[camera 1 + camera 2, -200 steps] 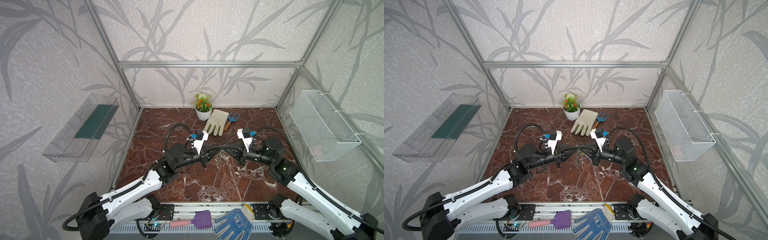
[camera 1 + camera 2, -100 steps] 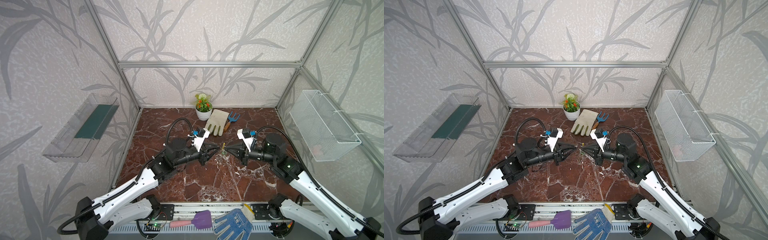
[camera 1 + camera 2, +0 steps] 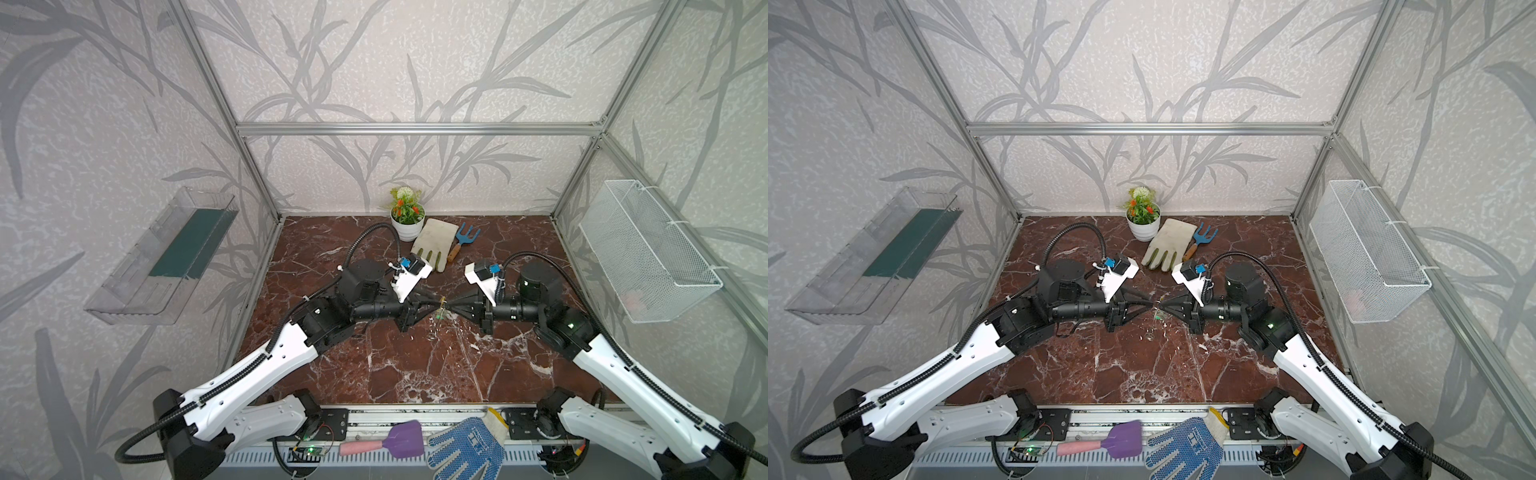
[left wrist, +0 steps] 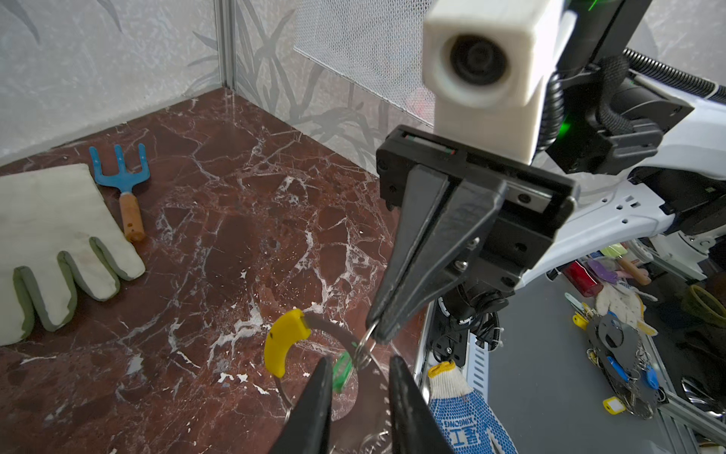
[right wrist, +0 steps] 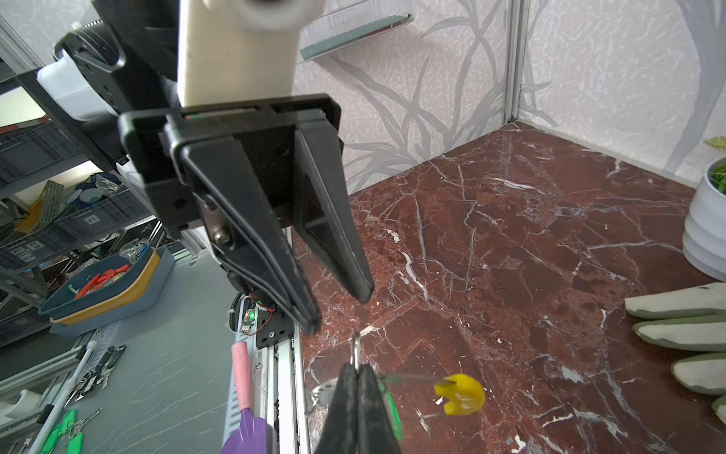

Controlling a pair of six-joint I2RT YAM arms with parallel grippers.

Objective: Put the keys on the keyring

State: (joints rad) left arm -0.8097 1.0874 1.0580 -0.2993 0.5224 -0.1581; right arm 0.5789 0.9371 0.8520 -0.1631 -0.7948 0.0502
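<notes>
The keyring (image 4: 332, 324), a thin grey hoop with a yellow sleeve (image 4: 283, 342), hangs above the marble floor between the two gripper tips. The green key tag (image 4: 342, 369) dangles beside it. My right gripper (image 5: 355, 367) is shut on the tag's small metal loop (image 5: 356, 348), and hoop (image 5: 408, 378) and tag (image 5: 394, 408) hang from that grip. My left gripper (image 4: 359, 358) faces it tip to tip, open, its fingers on either side of the hoop's lower part and holding nothing. In both top views the tips nearly meet mid-floor, with the left gripper (image 3: 430, 305) and right gripper (image 3: 449, 306) around the tag (image 3: 1158, 316).
A pale work glove (image 3: 432, 245), a blue hand fork (image 3: 465, 239) and a white flower pot (image 3: 407, 224) lie at the back. A wire basket (image 3: 644, 257) hangs on the right wall, a clear shelf (image 3: 166, 257) on the left. A purple scoop (image 3: 399, 438) and blue glove (image 3: 465, 451) lie outside the front rail.
My left gripper has gone from shut to open and let go. Its tip drew back slightly from the right tip. The right gripper has stayed shut with the hoop and tag hanging from it.
</notes>
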